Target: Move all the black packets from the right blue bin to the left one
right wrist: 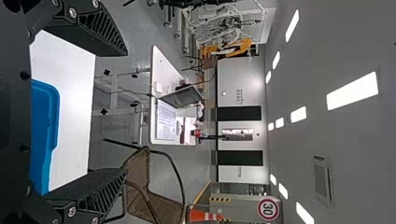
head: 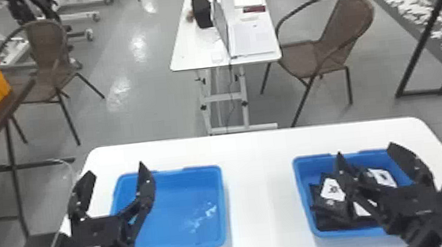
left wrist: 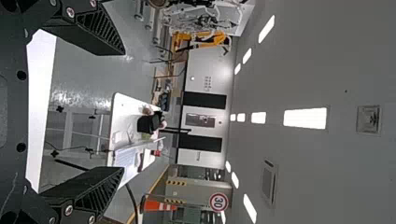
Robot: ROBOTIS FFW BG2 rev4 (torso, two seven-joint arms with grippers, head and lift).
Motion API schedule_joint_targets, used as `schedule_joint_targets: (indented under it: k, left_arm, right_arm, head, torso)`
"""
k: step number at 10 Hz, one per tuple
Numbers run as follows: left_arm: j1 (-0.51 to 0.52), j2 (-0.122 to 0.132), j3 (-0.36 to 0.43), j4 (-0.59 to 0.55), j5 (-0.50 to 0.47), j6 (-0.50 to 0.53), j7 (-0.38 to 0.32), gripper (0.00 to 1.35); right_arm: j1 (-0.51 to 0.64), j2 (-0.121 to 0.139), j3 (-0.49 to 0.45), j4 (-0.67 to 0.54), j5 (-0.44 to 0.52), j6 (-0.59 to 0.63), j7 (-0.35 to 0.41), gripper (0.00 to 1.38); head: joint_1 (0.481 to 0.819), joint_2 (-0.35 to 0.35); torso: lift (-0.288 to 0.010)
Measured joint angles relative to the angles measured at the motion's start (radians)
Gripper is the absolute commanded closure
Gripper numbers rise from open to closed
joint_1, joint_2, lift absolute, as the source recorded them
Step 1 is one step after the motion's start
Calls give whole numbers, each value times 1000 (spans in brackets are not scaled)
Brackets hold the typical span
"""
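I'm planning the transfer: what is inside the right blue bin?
Black packets, some with white labels, lie piled there; the right claw covers part of them, so their number is unclear.

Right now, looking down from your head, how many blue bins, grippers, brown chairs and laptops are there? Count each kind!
Blue bins: 2 (left bin, right bin)
Grippers: 2 (left gripper, right gripper)
Brown chairs: 2 (left chair, right chair)
Laptops: 1 (open laptop)
Total: 7

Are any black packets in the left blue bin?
No, the left blue bin is bare inside, and the black packets lie in the right blue bin.
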Motion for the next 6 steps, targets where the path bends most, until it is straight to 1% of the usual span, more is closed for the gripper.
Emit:
schedule_joint_targets:
  k: [2, 6]
  left_arm:
    - [-1, 0, -3, 10, 5, -19, 0, 151]
    - [-1, 0, -5, 12, 15, -15, 0, 153]
  right_arm:
    - [0, 3, 0, 3, -2, -3, -7, 140]
    - [2, 6, 0, 5, -2, -9, -7, 140]
  head:
    - [695, 57]
    - [695, 57]
  torso:
    - [0]
    - [0]
